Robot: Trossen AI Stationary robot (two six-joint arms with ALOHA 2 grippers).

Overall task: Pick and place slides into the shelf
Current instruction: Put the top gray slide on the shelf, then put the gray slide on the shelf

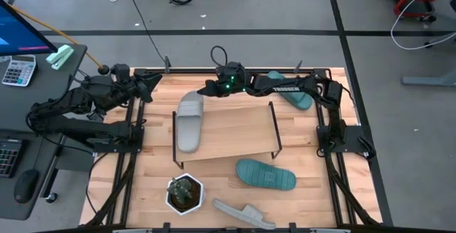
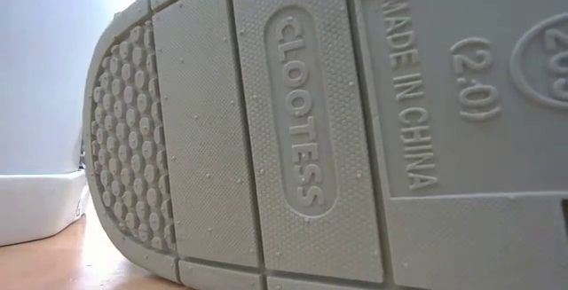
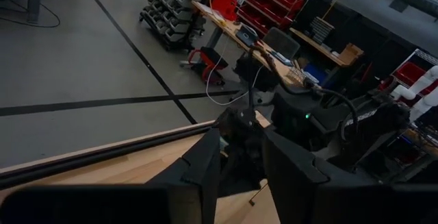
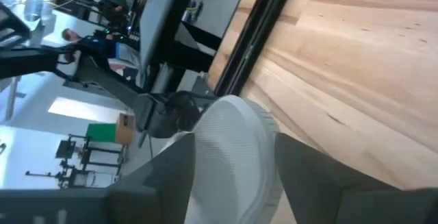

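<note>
Right hand (image 4: 233, 176) open near grey slide's far tip, just past shelf (image 1: 235, 137).

A small potted plant (image 1: 184, 193) sits near the table's front edge; a calculator (image 1: 18, 70) lies on the side desk (image 1: 43, 90).

**Where things lie on the table**

In the high view the shelf (image 1: 235, 130) sits at the centre of the frame. One slide (image 1: 190, 121) lies on its left end, its far tip reaching past the shelf's upper edge. The right gripper (image 1: 208, 90) is just above that tip. A second slide (image 1: 265, 174) lies below the shelf, right of centre. A third (image 1: 244, 214) lies at the bottom edge, right of the potted plant (image 1: 184, 193). A fourth (image 1: 293, 94) lies at upper right, under the right arm. The left gripper (image 1: 153, 83) is at upper left
</note>
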